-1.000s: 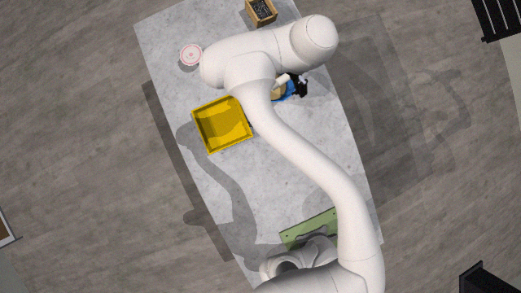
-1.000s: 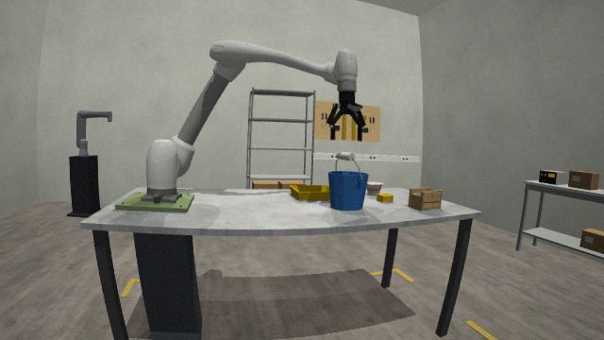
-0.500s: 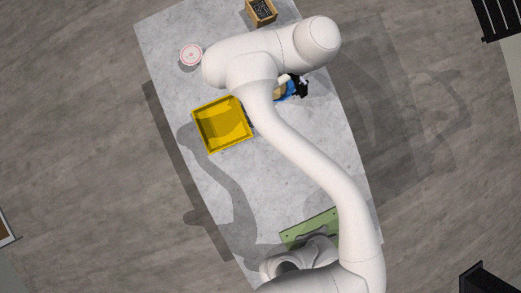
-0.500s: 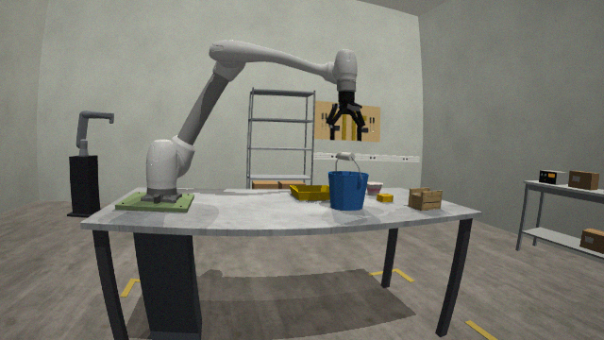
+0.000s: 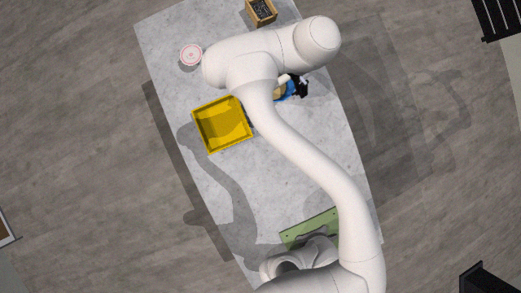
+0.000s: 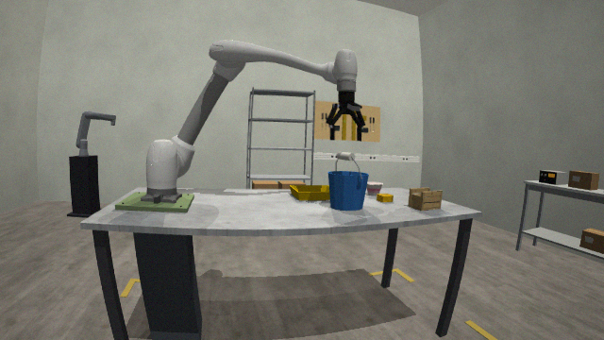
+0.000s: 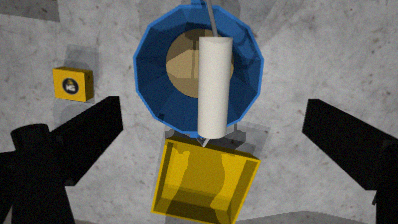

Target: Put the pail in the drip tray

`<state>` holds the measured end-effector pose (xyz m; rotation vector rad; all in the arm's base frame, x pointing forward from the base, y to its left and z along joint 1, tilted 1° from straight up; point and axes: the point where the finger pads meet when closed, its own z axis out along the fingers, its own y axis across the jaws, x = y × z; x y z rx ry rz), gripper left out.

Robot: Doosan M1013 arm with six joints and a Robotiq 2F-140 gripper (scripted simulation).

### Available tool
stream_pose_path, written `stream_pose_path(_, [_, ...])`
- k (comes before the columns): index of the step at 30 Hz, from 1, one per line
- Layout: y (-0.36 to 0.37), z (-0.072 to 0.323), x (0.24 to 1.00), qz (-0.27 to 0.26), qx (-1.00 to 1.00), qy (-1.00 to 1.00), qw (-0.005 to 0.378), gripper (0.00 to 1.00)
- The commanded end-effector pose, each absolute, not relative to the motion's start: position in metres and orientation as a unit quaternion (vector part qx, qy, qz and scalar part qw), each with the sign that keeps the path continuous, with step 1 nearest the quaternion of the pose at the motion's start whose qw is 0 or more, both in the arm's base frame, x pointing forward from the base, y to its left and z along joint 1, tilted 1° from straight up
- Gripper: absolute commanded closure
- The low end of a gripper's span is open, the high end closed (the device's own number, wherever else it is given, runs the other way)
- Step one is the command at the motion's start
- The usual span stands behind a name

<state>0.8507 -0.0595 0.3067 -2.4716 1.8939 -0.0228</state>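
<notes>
The blue pail [image 6: 346, 190] [image 7: 155, 75] [image 5: 288, 93] stands upright on the table [image 6: 264, 217] [image 5: 264, 175]. Its handle is raised, with a white grip [image 6: 345, 155] [image 7: 215, 85] on top. The yellow drip tray [image 5: 221, 124] [image 6: 309, 191] [image 7: 205, 182] lies empty on the table, close beside the pail. My gripper [image 6: 347, 127] [image 7: 213, 114] [image 5: 301, 86] is open and empty. It hangs straight above the pail's handle, well clear of the grip. In the top view the arm hides most of the pail.
A small yellow block [image 6: 385, 197] [image 7: 73, 84] lies near the pail. A wooden crate [image 5: 260, 12] [image 6: 426, 198] and a pink-and-white bowl [image 5: 190, 54] [image 6: 374, 187] stand at the table's far end. The arm's green base plate [image 5: 313, 229] [image 6: 156, 202] is at the other end.
</notes>
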Motion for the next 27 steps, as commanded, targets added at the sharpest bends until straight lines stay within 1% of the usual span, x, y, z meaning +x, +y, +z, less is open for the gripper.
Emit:
stream_pose_path(1, [-0.059,0.308,0.851,-0.008,-0.794,0.608,0.014,0.00])
stream_pose_path(18, [-0.059,0.306,0.851,-0.006,-0.793,0.609,0.011,0.00])
stream_pose_path(27, [-0.060,0.296,0.851,-0.004,-0.792,0.611,0.006,0.00])
